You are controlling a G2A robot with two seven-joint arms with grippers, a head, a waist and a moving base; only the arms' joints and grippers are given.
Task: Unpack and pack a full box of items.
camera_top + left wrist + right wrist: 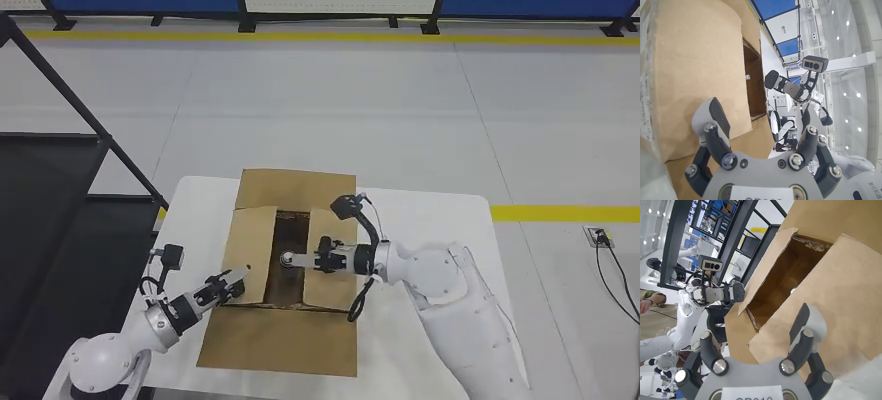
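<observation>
Cardboard box (281, 341) sits on the white surface (440, 215), nearer its left edge than its right, with only the near and far flaps folded out and the side flaps partly over the opening.

Top view:
- The left hand (232, 283) is at the near corner of the left flap (252, 245).
- The right hand (303, 259) is over the right flap (331, 228), pointing at the opening.
- A small white item (287, 260) lies down in the box, just beside the right hand.

Left wrist view:
- The left hand (761, 111) has its fingers (719, 113) spread and holds nothing. One pad lies over the left flap.
- The white item (747, 77) sits low against an inner wall.
- The right hand (772, 81) is across the opening.

Right wrist view:
- The right hand (757, 330) is spread wide and carries nothing. The right flap's edge runs between its fingers, with no pinch that I can see.
- The left hand (737, 292) is at the opposite flap's corner. I cannot tell whether it touches.

Judgement: this looks like early unpacking, with the flaps parted and the one item I can see not yet lifted. The next move likely calls for the left hand to fold its flap back. The right hand would need to clear its own flap, dip into the opening and close on the white item.
</observation>
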